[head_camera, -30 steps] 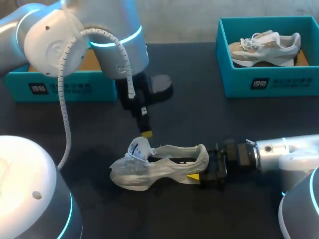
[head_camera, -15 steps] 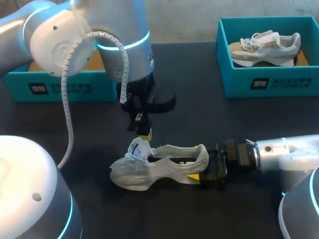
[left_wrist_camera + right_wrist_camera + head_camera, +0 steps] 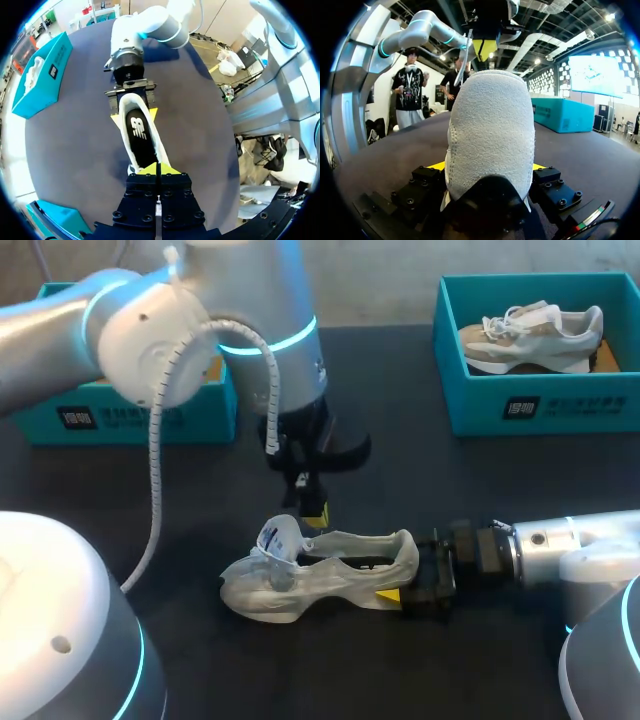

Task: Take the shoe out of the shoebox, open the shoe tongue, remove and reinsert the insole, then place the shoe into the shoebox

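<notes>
Head view looks down on a dark, matte counter. A pale mesh shoe stands on its sole at the lower centre of the frame. Its toe points to the frame's left, and it is outside both boxes.

My right arm comes in from the right edge. The right claw is clenched on the shoe's heel, one yellow tip on each side.

The left claw hangs just above the shoe, beside the raised white tongue. Its fingers are pressed together, and nothing shows between them.

In the left wrist view, a dark insole lies inside the shoe ahead of that claw.

A teal shoebox sits at the upper right of the frame and holds a second shoe, white and tan. Another teal box sits at the upper left, partly hidden by my left arm.
</notes>
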Robot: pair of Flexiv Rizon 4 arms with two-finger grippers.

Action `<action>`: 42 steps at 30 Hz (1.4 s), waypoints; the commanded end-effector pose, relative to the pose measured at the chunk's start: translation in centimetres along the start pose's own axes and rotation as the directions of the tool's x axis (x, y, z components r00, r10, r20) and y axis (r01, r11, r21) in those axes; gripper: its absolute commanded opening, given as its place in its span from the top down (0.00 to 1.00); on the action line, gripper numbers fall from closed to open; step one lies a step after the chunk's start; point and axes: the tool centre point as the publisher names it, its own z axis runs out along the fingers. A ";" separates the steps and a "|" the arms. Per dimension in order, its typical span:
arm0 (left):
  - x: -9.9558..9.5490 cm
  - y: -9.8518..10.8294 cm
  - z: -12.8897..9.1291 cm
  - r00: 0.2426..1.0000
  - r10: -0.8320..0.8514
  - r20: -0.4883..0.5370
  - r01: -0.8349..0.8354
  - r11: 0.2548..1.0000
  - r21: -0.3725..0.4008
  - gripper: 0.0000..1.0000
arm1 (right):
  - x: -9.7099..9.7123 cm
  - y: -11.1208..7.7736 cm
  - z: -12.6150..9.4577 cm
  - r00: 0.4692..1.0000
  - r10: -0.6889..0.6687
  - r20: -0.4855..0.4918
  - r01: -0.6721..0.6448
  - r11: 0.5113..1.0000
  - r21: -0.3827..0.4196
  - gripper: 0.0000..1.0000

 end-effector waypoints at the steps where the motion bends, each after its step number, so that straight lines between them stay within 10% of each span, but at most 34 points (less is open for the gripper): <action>1: -0.9 -1.2 1.9 1.000 0.001 -0.030 -0.001 1.000 -0.005 1.00 | 0.1 0.0 0.2 1.000 -0.001 0.001 0.001 1.000 0.005 1.00; 42: -3.1 -2.2 9.4 1.000 -0.024 -0.005 0.024 0.998 -0.057 1.00 | 0.1 0.0 0.2 1.000 -0.001 0.001 0.001 1.000 0.005 1.00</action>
